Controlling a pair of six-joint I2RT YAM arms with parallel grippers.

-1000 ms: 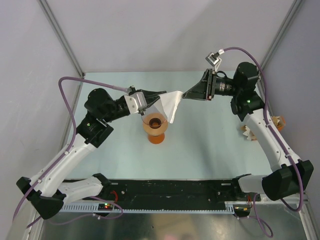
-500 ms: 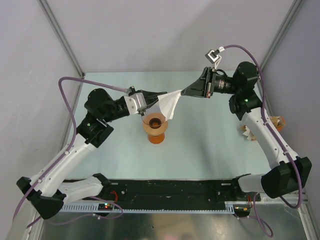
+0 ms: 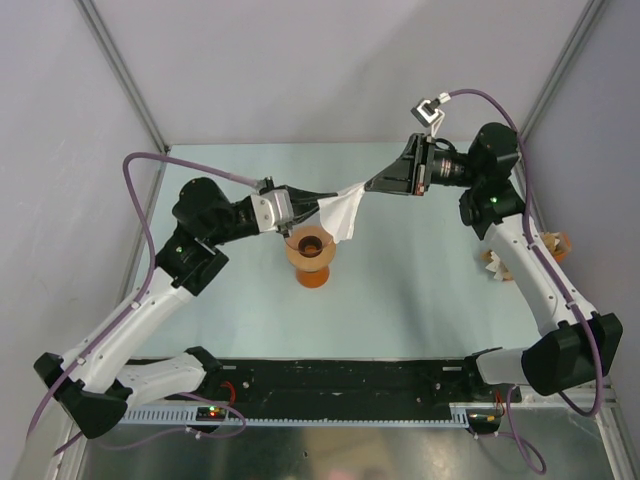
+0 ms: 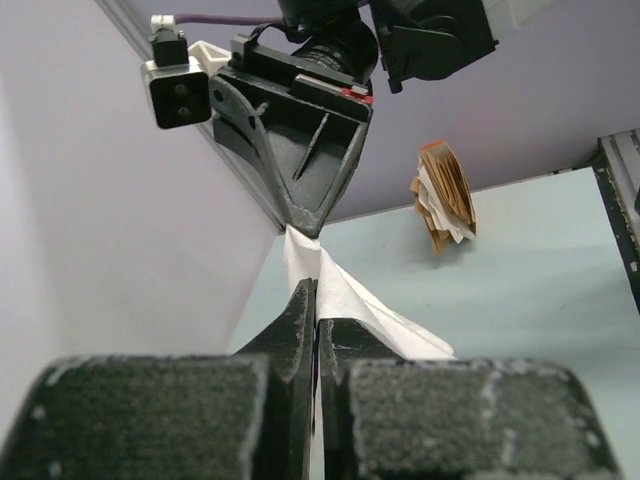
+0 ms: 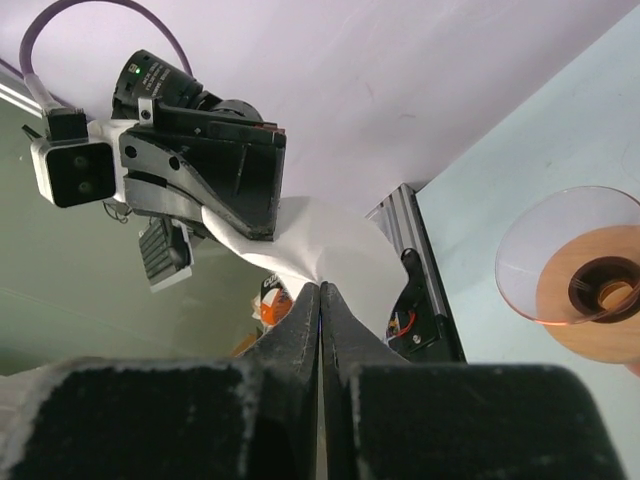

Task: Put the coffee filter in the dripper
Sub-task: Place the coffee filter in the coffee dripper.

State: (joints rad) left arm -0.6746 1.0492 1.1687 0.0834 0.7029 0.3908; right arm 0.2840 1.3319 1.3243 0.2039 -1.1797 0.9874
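The coffee filter (image 3: 341,211), a thin white paper, hangs in the air just above and behind the dripper (image 3: 311,256). The dripper is a clear funnel with a brown collar on an orange base, standing on the table. My left gripper (image 3: 322,200) is shut on the filter's left edge. My right gripper (image 3: 366,187) is shut on its upper right corner. In the left wrist view the filter (image 4: 352,300) runs from my closed left gripper (image 4: 316,290) up to the other arm's tips. The right wrist view shows the filter (image 5: 325,240) pinched in my right gripper (image 5: 321,290), with the dripper (image 5: 580,285) below right.
A tan-and-white stack of paper fans (image 3: 498,263) lies at the table's right edge behind the right arm, and it also shows in the left wrist view (image 4: 445,196). Purple walls close the back and sides. A black rail (image 3: 350,385) runs along the front.
My right gripper has shut on the filter's corner. The paper now bunches narrower between the two grippers. The left arm has barely moved.
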